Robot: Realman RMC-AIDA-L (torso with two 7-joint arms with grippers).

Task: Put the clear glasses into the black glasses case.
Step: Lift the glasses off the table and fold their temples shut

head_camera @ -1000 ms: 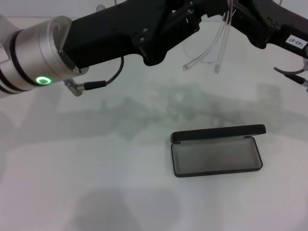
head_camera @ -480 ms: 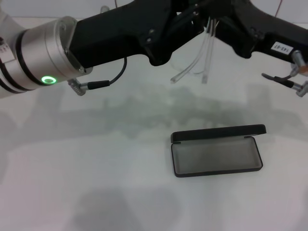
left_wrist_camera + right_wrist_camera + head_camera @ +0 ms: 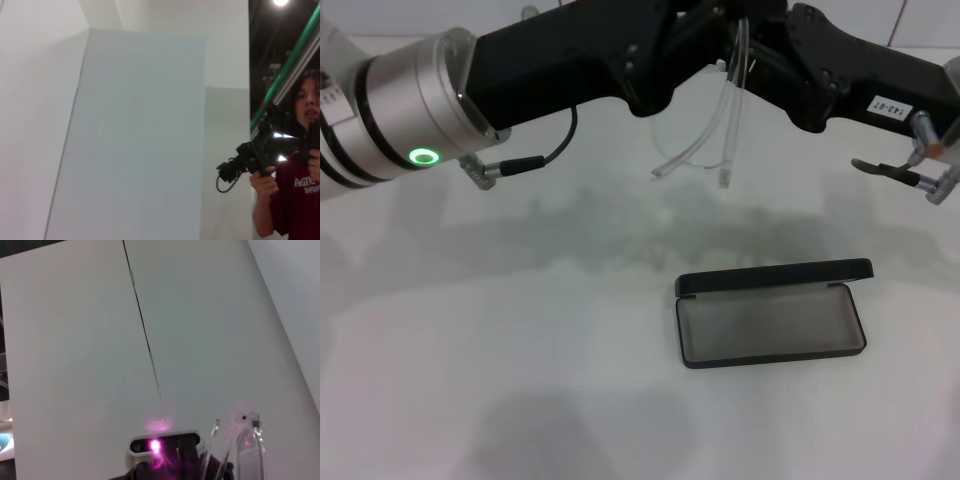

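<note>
Both grippers meet high at the far edge of the head view, above the white table (image 3: 520,380). The left gripper (image 3: 705,30) reaches in from the left on a black forearm with a silver wrist ring and a lit green indicator (image 3: 421,157). The right gripper (image 3: 770,45) reaches in from the right on a black forearm bearing a small white label (image 3: 887,104). The clear glasses (image 3: 720,110) hang from the right gripper, held aloft. The lens front is hidden among the gripper bodies. Both long temple arms hang downward and toward the robot's left, their tips free in the air. The right gripper grasps the glasses, its fingers closed on them.

The right wrist view shows the glasses (image 3: 245,445) close to that camera, the transparent frame standing beside a dark part with a pink light (image 3: 155,445).

The black glasses case (image 3: 770,315) lies on the table, nearer the robot than the grippers and lower in the view, well apart from the glasses. Its lid stands open at the far side, and the grey lining faces upward.

The left wrist view shows pale walls and a person (image 3: 295,190) in a dark red shirt holding a black device.
</note>
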